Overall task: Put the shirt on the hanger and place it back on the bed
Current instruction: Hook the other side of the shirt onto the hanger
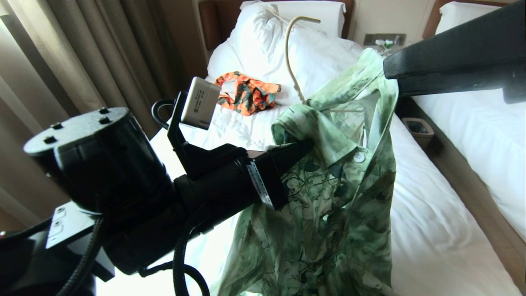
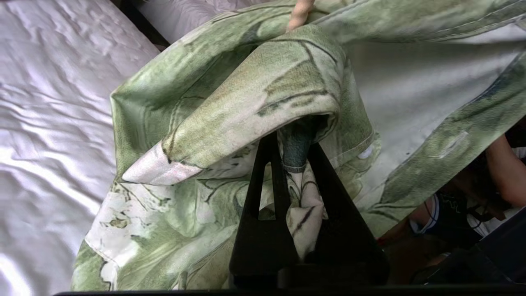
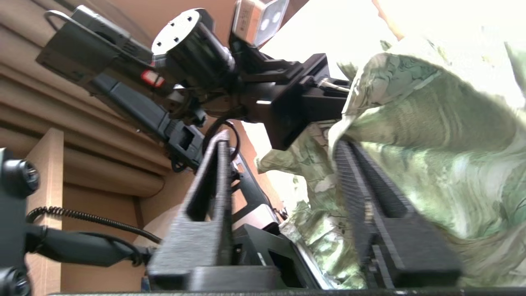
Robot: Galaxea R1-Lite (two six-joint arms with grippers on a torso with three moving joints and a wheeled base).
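Above the white-sheeted bed's (image 1: 431, 230) middle, green leaf-print shirt (image 1: 328, 213) clamped by left gripper (image 2: 294, 154), right gripper (image 3: 283, 152) jaws apart, no writing legible.

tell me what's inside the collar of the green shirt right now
The hanger runs down into the shirt at the neck; its hook and stem stand clear above, over the bed. One thin arm shows faintly through the fabric; the rest of the frame is covered.

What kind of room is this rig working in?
Likely a hotel twin room: the bed with white linen and dark headboard, a second white bed alongside, heavy curtains.
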